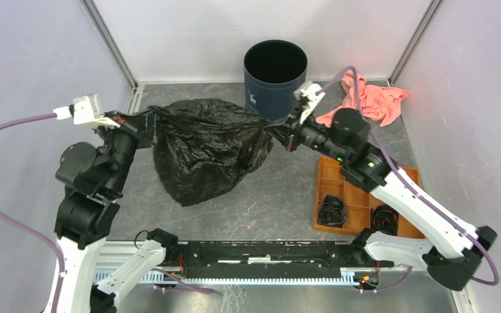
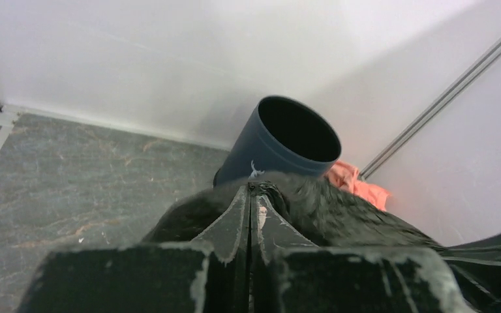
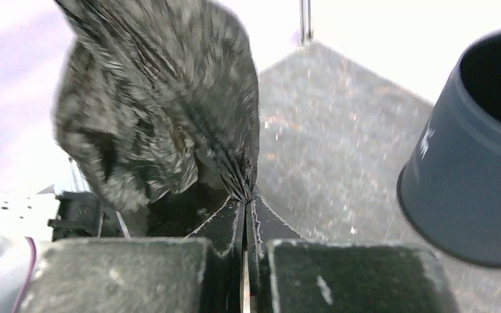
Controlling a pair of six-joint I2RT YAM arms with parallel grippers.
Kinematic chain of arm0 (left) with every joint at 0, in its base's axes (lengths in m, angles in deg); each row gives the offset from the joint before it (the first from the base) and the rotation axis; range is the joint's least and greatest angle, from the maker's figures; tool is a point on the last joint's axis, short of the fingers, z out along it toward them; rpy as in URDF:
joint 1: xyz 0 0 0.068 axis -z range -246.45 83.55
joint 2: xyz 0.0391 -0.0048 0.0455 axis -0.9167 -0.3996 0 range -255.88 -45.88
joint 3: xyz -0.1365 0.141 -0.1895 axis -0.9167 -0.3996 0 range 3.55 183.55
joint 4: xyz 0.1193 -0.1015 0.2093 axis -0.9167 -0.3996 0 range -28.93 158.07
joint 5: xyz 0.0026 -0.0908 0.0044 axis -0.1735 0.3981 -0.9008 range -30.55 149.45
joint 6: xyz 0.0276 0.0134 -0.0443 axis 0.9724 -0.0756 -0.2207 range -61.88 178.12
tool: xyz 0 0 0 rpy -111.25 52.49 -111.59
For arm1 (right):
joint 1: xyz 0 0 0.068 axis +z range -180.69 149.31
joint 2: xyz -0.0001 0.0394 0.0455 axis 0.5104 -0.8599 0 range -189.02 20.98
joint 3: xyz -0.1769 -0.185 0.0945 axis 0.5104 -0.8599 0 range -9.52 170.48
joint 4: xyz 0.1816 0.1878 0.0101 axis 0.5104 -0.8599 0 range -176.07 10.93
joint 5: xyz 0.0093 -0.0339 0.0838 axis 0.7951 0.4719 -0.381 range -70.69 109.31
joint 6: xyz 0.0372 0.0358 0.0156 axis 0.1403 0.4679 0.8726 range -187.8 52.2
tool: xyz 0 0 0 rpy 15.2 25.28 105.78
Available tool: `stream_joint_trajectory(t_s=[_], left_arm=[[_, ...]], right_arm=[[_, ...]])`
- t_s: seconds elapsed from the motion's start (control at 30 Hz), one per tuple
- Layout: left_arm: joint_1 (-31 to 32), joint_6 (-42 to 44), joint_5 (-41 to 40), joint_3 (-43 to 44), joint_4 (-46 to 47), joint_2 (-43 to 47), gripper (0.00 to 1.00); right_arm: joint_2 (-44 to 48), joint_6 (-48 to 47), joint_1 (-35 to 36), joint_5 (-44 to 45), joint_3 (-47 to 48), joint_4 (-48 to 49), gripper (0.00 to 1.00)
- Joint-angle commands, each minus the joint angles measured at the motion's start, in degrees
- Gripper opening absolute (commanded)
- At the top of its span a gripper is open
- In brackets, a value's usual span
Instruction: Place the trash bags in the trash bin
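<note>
Black glossy film, v. wrinkly: the trash bag point(image 1: 202, 153) is stretched between both arms in front of the trash bin point(image 1: 275, 78), outside it, mostly to the bin's left in top view. L side: left gripper point(image 1: 145, 122) has its fingers pressed together on the bag's upper left edge; the left wrist cam shows the two tips meeting w/ film bunched between them and the bin upright just beyond, mouth open. R side: right gripper point(image 1: 280, 130) pinches the upper right corner, fingers closed tight on gathered pleats per the right wrist cam, w/ the navy bin and its white deer logo close by at the right of that view. Bag's top edge is pulled taut btwn the two pinch pts; the body sags below and hangs in the air above the grey table point(image 1: 280, 195). Salmon-pink cloth point(image 1: 372, 98) lies in the far right corner. Orange tray point(image 1: 365, 195) sits near right, holding two small black rolls point(image 1: 332, 210).
</note>
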State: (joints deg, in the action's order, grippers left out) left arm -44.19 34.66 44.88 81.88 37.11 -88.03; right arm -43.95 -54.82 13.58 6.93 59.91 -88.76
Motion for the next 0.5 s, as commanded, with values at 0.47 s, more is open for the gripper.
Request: stream_joint_trajectory(t_s=[0.47], left_arm=[[0.0, 3.4, -16.1, 1.8, -1.5, 3.3, 0.02]], right_arm=[[-0.2, 0.7, 0.4, -0.5, -1.8, 7.6, 0.19]])
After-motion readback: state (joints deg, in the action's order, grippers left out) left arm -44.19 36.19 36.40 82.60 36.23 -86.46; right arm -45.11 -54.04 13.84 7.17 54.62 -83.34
